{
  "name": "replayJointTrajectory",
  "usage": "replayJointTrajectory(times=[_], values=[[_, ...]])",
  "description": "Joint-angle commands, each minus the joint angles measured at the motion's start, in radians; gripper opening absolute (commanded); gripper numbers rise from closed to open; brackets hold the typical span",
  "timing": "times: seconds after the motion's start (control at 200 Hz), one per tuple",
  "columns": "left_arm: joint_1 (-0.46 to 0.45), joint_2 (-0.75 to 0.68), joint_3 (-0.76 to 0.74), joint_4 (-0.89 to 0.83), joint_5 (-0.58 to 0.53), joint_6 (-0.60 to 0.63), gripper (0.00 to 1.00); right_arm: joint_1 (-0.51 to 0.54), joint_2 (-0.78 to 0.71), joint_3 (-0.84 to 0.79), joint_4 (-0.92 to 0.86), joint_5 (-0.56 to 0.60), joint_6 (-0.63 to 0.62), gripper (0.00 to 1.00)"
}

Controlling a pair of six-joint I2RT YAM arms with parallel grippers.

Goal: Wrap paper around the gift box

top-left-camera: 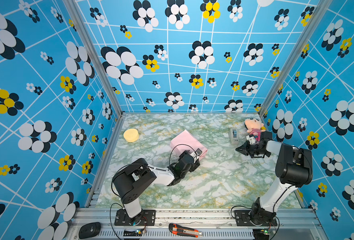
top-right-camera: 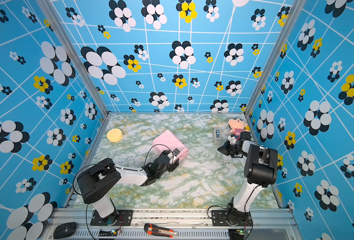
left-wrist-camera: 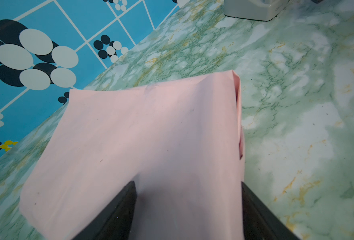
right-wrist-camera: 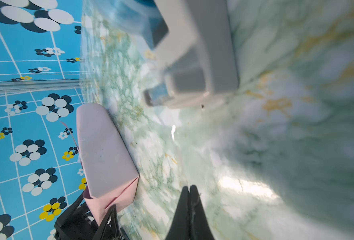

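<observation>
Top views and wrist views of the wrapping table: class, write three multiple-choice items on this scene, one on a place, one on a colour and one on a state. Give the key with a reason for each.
1. Where does the yellow round sponge lie on the table?
A) the middle
B) far left
C) near right corner

2. Which colour does the paper show?
A) green
B) orange
C) pale pink

3. The right claw is:
A) shut
B) wide open
C) out of sight

Key:
1 B: in both top views it sits towards the back, by the left wall.
2 C: the folded sheet is pink in both top views.
3 A: its fingers meet in the right wrist view.
</observation>
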Motion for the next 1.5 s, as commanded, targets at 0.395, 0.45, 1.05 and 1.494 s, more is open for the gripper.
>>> replayJointTrajectory(times=[0.395, 0.45, 1.05, 1.494], values=[[0.006, 0.036, -0.038, -0.199, 0.010, -0.038, 0.76, -0.020, -0.085, -0.024, -0.080, 0.069, -0.035, 0.16], [0.006, 0.036, -0.037, -0.200, 0.012, -0.037, 0.76, -0.020, -0.095, -0.010, -0.062, 0.065, -0.061, 0.26], [0.006, 0.048, -0.030, -0.201, 0.013, -0.039, 0.76, 0.006, 0.093, 0.055, 0.290, -0.037, -0.110, 0.52], [0.006, 0.040, -0.034, -0.210, 0.003, -0.039, 0.76, 0.021, 0.157, 0.075, 0.347, -0.142, -0.096, 0.48]])
